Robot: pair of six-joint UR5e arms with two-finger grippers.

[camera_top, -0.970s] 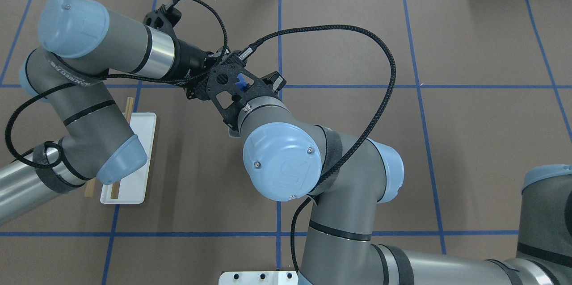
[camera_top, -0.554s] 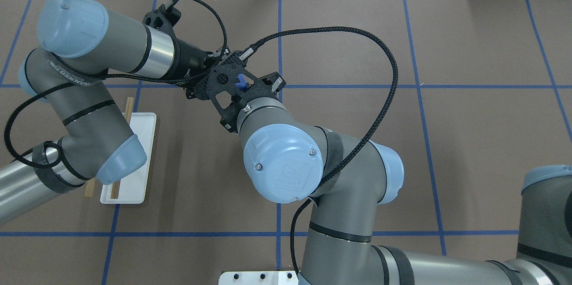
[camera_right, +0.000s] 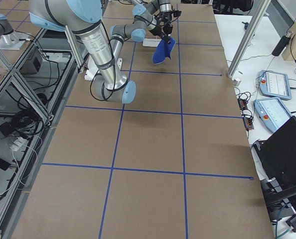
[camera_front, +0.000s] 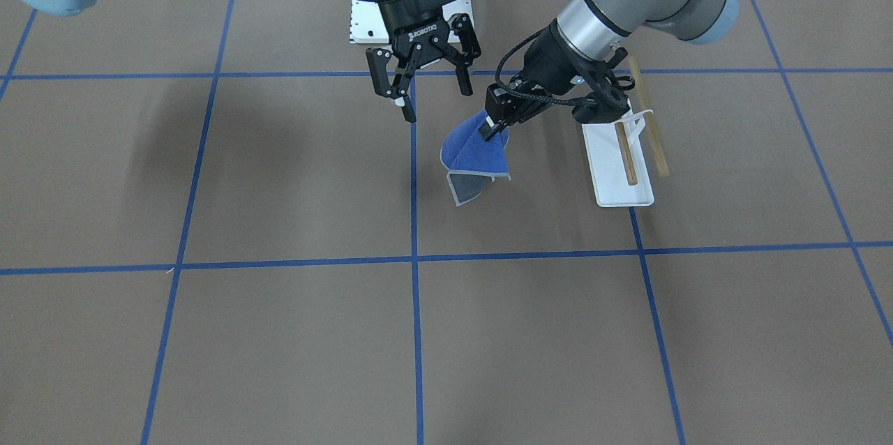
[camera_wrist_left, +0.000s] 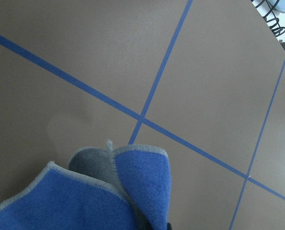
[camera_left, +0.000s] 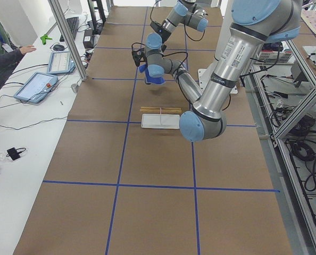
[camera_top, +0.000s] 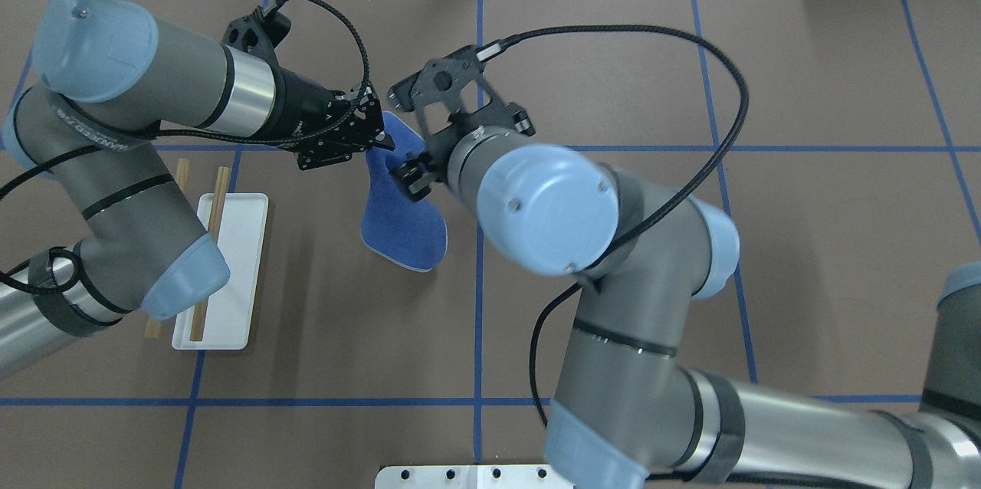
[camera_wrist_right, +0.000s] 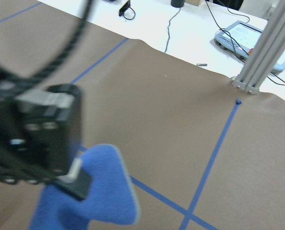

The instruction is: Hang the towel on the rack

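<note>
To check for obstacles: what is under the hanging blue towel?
Below the towel, pinched by the left gripper, only the brown table paper and blue tape lines show. The patch straight beneath its folds is covered.

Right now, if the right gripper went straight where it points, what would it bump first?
Probably the brown table: the open right gripper points mostly downward. The hanging towel is just beside it, so it might brush that first; depth is unclear.
</note>
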